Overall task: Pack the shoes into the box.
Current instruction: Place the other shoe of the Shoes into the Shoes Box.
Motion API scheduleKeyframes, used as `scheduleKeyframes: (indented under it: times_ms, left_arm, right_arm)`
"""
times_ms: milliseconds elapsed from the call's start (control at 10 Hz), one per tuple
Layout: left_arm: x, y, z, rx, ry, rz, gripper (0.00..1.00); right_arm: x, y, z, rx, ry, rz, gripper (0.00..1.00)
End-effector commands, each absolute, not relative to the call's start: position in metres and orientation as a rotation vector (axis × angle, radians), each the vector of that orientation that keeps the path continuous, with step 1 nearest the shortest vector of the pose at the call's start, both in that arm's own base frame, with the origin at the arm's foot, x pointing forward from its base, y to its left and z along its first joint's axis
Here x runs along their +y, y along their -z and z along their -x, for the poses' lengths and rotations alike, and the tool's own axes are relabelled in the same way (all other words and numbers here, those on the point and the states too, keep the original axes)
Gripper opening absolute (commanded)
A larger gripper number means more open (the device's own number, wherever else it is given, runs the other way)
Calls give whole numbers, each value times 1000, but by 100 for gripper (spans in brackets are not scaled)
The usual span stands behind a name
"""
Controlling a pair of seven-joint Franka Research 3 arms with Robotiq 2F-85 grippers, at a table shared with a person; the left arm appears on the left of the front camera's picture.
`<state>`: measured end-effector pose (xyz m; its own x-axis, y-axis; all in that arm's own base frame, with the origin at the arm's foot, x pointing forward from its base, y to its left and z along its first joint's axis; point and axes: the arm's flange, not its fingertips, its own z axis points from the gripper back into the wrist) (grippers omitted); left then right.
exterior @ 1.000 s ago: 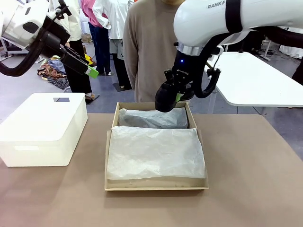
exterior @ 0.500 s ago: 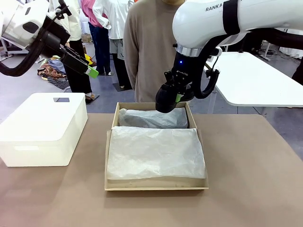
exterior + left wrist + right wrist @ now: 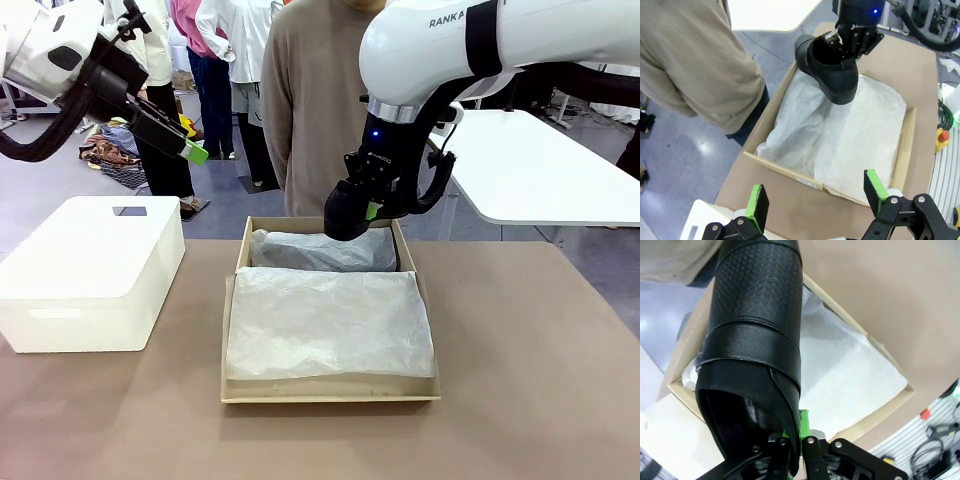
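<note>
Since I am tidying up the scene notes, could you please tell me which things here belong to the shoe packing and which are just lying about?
Part of the job:
- black shoe, held by the right gripper
- cardboard box
- tissue paper lining it

Lying about:
- white bin
- left gripper, open and empty

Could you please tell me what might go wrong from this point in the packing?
The right gripper pinches the shoe only by its collar's thin edge, so it could slip or swing. It hangs near the far wall of the box and might catch it. Bunched tissue paper there may stop it seating flat.
</note>
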<state>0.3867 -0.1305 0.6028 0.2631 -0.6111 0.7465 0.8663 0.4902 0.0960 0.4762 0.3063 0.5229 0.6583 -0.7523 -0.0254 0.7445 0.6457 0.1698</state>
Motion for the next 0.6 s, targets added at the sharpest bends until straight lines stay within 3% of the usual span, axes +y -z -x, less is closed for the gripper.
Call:
scheduleKeyframes:
  times_ms: [0, 500]
  left_arm:
    - [-128, -599, -387, -830, 1048, 383, 100]
    - [-128, -599, -387, -830, 1048, 383, 100]
  right_arm:
    - [336, -533, -475, -32, 998, -181, 0]
    - [390, -530, -486, -43, 1234, -224, 0]
